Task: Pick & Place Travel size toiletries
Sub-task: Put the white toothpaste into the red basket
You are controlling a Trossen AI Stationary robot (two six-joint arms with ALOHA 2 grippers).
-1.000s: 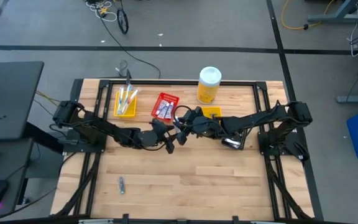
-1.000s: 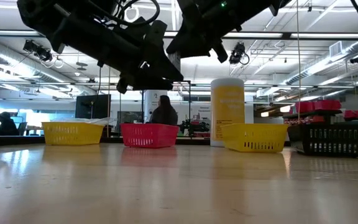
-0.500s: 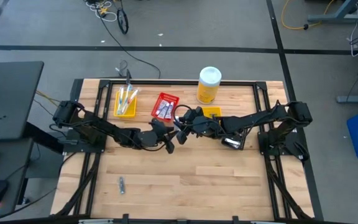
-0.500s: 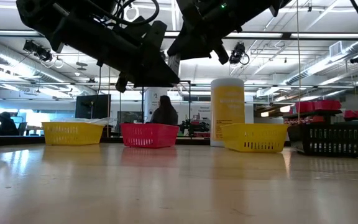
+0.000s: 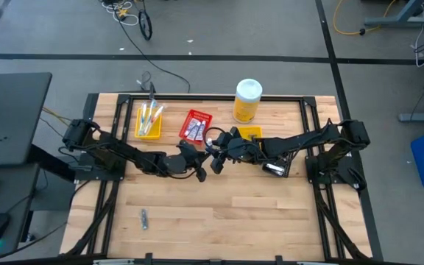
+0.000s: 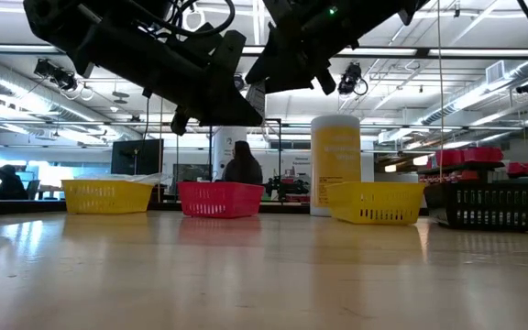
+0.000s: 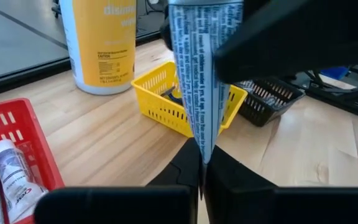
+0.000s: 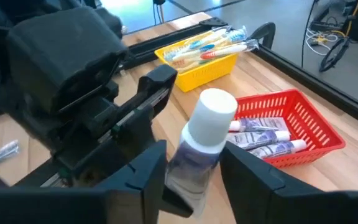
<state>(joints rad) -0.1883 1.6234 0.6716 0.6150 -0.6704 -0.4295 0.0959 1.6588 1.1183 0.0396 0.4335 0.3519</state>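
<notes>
A white toothpaste tube (image 7: 201, 74) with blue print hangs in the air above the middle of the table, between my two grippers. My left gripper (image 7: 202, 171) comes from the table's left and is shut on the tube's flat crimped end. My right gripper (image 8: 194, 180) comes from the right and is open. Its two fingers stand on either side of the tube's body (image 8: 194, 155), just behind the white cap (image 8: 213, 109). From above, both grippers meet near the tube (image 5: 212, 154). My left gripper pinches the tube's flat crimped end (image 7: 202, 149) between its two fingers, only at their free ends. The tube stands out beyond the fingertips, cap end away from them, lifted clear of the table.
Along the far side stand a yellow bin of toothbrushes (image 5: 149, 120), a red bin of toothpaste tubes (image 5: 196, 125), a small yellow bin (image 5: 250, 133), a black bin (image 5: 277, 168) and a big yellow bottle (image 5: 246, 101). One small item (image 5: 144, 218) lies at the near left.
My left gripper has shut on the tube's crimped end. Both arms have stayed where they were above the middle of the table, and the tube has kept its place between them.
</notes>
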